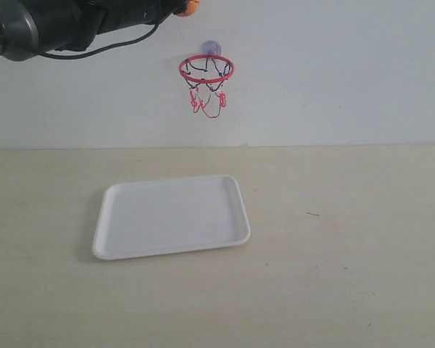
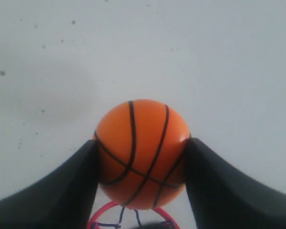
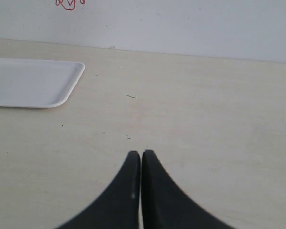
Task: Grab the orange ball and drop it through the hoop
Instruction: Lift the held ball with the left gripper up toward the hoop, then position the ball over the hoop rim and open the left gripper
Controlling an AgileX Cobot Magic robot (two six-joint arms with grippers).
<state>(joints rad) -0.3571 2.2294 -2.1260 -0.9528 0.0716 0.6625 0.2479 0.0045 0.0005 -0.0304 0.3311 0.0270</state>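
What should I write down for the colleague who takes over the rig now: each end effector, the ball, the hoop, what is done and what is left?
Left end effector: shut on the orange ball, raised above the hoop on the wall.
Right end effector: shut, holding nothing, over the table.
Done: ball picked up and lifted. In the exterior view it sits over the left part of the ring; depth unclear.
Left: centre it over the ring, open, let it drop through.
The white tray lies on the table below.
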